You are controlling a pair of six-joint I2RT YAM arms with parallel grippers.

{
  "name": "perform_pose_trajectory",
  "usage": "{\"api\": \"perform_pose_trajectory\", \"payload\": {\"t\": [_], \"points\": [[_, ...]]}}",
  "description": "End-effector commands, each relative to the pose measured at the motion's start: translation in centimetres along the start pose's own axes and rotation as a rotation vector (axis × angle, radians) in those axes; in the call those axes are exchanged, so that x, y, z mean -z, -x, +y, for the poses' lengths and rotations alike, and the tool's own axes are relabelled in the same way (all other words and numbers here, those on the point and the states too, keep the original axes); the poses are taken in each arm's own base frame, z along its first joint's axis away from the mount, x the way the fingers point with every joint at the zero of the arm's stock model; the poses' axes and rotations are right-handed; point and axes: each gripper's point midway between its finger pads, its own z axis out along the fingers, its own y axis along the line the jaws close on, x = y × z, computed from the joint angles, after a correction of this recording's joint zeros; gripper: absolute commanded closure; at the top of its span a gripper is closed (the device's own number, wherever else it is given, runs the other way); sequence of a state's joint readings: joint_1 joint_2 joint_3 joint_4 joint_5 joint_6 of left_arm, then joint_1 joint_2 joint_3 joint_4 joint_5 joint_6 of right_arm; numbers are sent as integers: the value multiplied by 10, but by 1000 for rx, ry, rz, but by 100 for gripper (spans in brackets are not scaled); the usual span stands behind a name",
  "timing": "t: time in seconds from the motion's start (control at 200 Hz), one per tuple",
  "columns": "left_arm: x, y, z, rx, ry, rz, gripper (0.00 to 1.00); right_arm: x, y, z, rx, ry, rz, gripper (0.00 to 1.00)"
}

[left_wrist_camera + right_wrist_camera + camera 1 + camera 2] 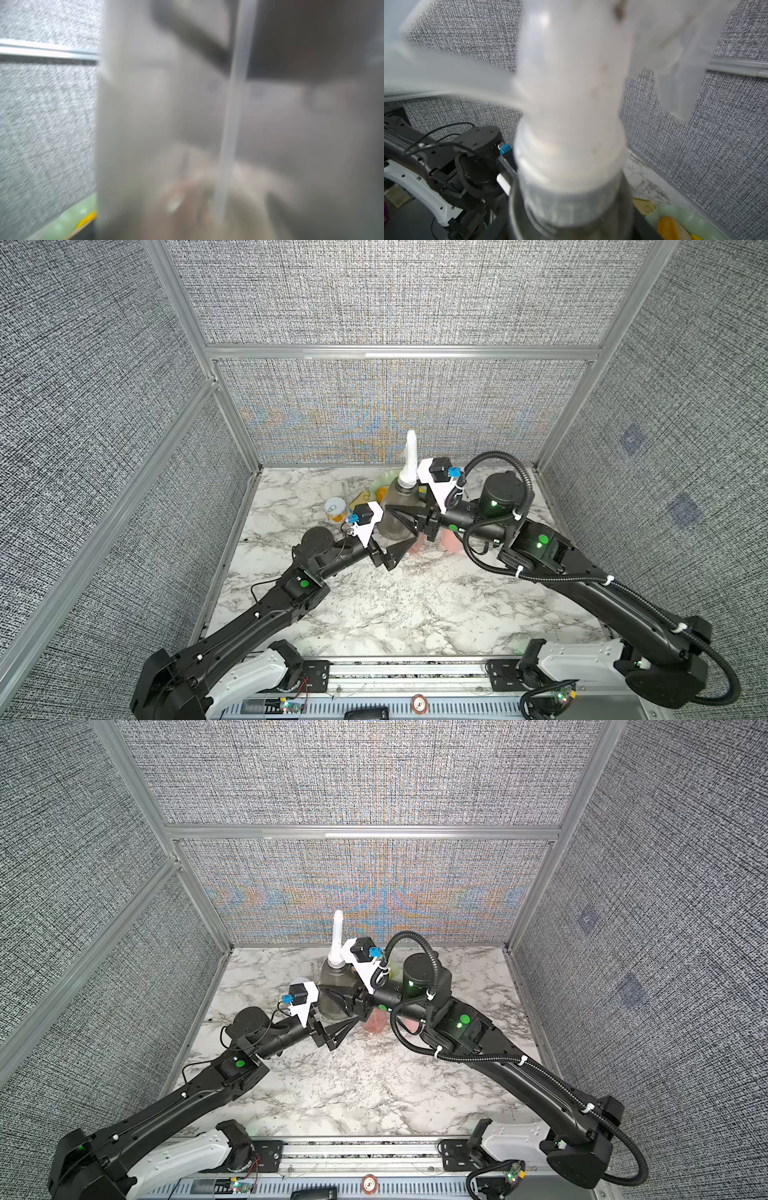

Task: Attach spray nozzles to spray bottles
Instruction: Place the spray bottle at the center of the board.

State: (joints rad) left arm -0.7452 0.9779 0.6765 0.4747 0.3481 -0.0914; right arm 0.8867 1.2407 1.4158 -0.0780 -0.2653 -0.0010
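High above the marble counter (415, 605): smoky grey bottle (392, 498) held upright in the air, whitish-clear nozzle (409, 460) seated on its neck and pointing up towards the back wall, seen in both top views. Right claw (401, 517) comes in from the right, clamped on the bottle's belly, with one black finger across the near face and the other behind. Right wrist view: nozzle (571, 104) fills the middle, blurred, collar sitting on the grey neck. Left claw (401, 549) just near-left of the bottle's base, tip aimed at it. Only one finger shows clearly, but the claw stands wide open; cannot tell whether it touches the bottle. Left wrist view: the grey bottle wall (155, 124) right against the lens, thin dip tube (230, 124) running down inside. Two pink bottles below the grey one, mostly hidden under the right arm: a clear pink bottle (374, 1025) and a paler pink bottle (451, 545); posture unclear. Small tin can (336, 509) left of the grey bottle. Pale green plate (683, 212) with yellow pieces behind it, by the back wall.
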Motion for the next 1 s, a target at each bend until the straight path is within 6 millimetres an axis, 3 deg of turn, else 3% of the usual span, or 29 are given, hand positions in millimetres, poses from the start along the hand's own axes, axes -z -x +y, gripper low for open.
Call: {"api": "perform_pose_trajectory", "payload": {"t": [0.0,0.14,0.27,0.395,0.46,0.535,0.56,0.795,0.996], "points": [[15,-15,23,56,159,49,1,2,19,-9,12,-38,-76,41],[55,-15,52,113,400,23,1,-6,-9,-20,-3,-83,-56,41],[122,-15,91,197,751,-62,1,-20,-56,-20,-55,-67,-50,41],[165,-15,95,240,853,-190,1,-37,-101,-15,-84,-56,-54,40],[174,-20,95,258,862,-226,1,-49,-128,-15,-74,-75,-30,41],[181,-27,95,278,876,-243,1,-61,-147,-20,-69,-108,-35,40],[183,-28,96,279,882,-246,1,-62,-168,-23,-77,-125,-9,40],[211,-33,106,331,1007,-328,1,-88,-236,-55,-68,-290,0,39],[211,-36,105,345,992,-358,1,-108,-292,-78,-92,-389,18,39]]}}
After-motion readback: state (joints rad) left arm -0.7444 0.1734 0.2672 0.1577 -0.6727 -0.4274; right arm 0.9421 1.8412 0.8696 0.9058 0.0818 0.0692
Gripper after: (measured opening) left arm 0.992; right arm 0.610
